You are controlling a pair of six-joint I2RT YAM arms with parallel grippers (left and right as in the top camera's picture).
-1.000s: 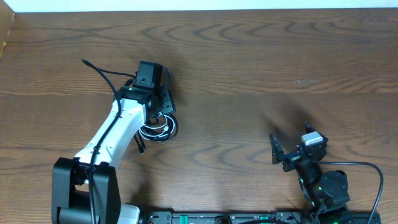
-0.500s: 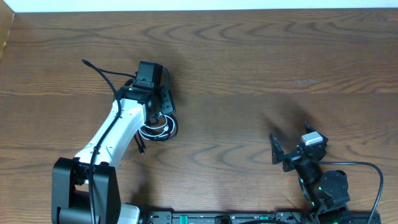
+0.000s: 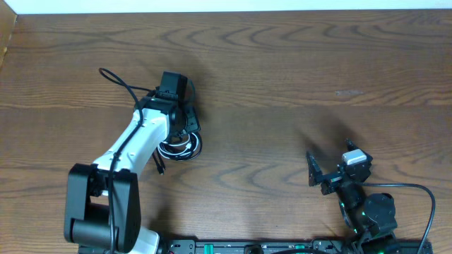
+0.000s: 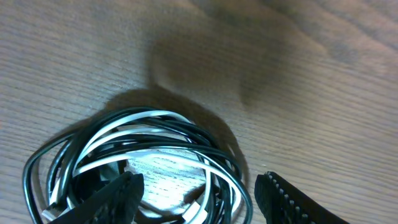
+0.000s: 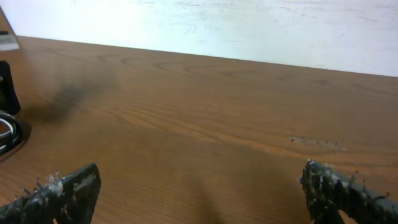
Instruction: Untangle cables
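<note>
One black cable (image 4: 27, 177) and one white cable (image 4: 143, 115) lie coiled, half hidden overhead beneath the left end effector (image 4: 199, 186), its jaws parted, empty. Right end effector (image 5: 200, 171) gapes wide.

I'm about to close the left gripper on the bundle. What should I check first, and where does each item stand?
1. The left gripper is open above the coil: ok.
2. Only one cord lies between the jaws: not ok. Loops of both the black cable and the white cable lie there.
3. The cords are separated: not ok. They are wound together.
4. There is a free end to pull: cannot tell for white. A black tail sticks out of the coil.
5. The right gripper is open and away from the coil: ok.
</note>
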